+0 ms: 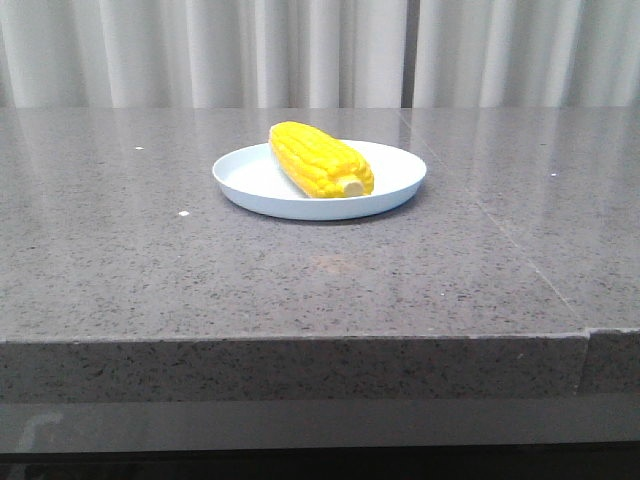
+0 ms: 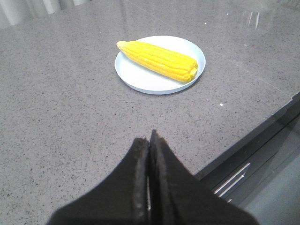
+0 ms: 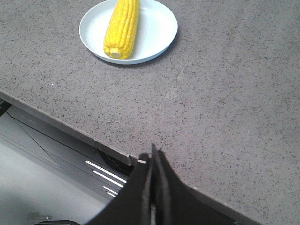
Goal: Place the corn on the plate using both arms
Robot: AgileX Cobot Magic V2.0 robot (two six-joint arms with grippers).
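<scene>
Lying: corn (image 1: pixel 320 159) on the plate (image 1: pixel 390 187), inside the rim, cob set diagonally across the dish
Corn ends: cream stub end faces the camera in the front view, tapered tip points away toward the curtain (image 1: pixel 200 50)
Corn contact: resting on the plate floor; tip looks to reach over the far rim, cannot tell if it touches it
Plate: flat on the grey speckled table (image 1: pixel 150 260), round, pale, plain
Left claw: left gripper (image 2: pixel 149 140) has its fingers pressed together, nothing between them
Left claw vs corn: corn (image 2: pixel 159 60) and plate (image 2: pixel 140 79) lie well ahead of the fingertips, apart from them, bare tabletop (image 2: pixel 61 117) between
Left claw position: hanging over the table near its front edge
Right claw: right gripper (image 3: pixel 153 157) also has fingers pressed together, holding nothing
Right claw vs corn: corn (image 3: pixel 123 27) and plate (image 3: pixel 161 28) well ahead of the tips and off to one side, no contact
Right claw position: fingertips sit just about over the front edge of the table (image 3: pixel 225 103), frame parts visible below the edge
Front view arms: neither arm visible there
Writing: no readable text, brand or label on corn, plate or table
Marks: a few small white specks on the tabletop, too small to identify
</scene>
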